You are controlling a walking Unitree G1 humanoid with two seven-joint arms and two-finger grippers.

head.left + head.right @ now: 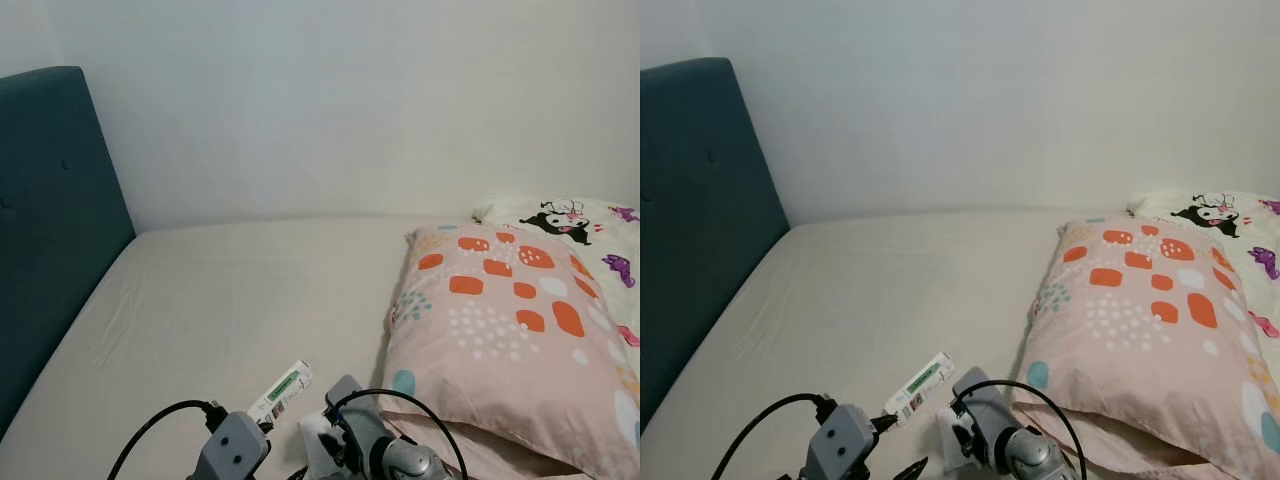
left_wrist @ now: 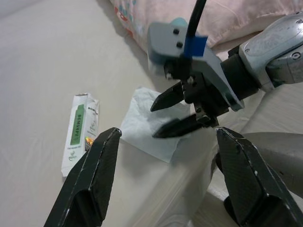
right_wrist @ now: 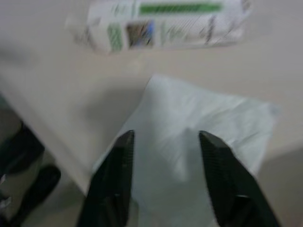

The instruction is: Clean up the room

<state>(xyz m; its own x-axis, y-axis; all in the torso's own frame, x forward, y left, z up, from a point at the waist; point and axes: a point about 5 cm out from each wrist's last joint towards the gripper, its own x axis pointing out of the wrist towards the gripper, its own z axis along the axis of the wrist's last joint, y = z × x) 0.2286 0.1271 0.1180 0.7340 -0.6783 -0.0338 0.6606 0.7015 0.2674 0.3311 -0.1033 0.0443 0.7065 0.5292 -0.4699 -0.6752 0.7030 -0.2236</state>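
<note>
Your right gripper's fingers (image 2: 182,112) stand parted over the crumpled white tissue (image 2: 151,124) at the bed's (image 1: 220,300) near edge, gripping nothing yet. The left gripper (image 2: 165,182) gapes empty nearby, and the green-and-white small box (image 2: 78,132) lies just beside the tissue.

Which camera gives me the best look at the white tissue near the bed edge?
The left wrist view: the flat, crumpled white tissue shows nearly whole, with the right gripper open just over it and the white-and-green box beside it. The right wrist view shows it close but blurred. In the eye views the arms hide most of it.
</note>
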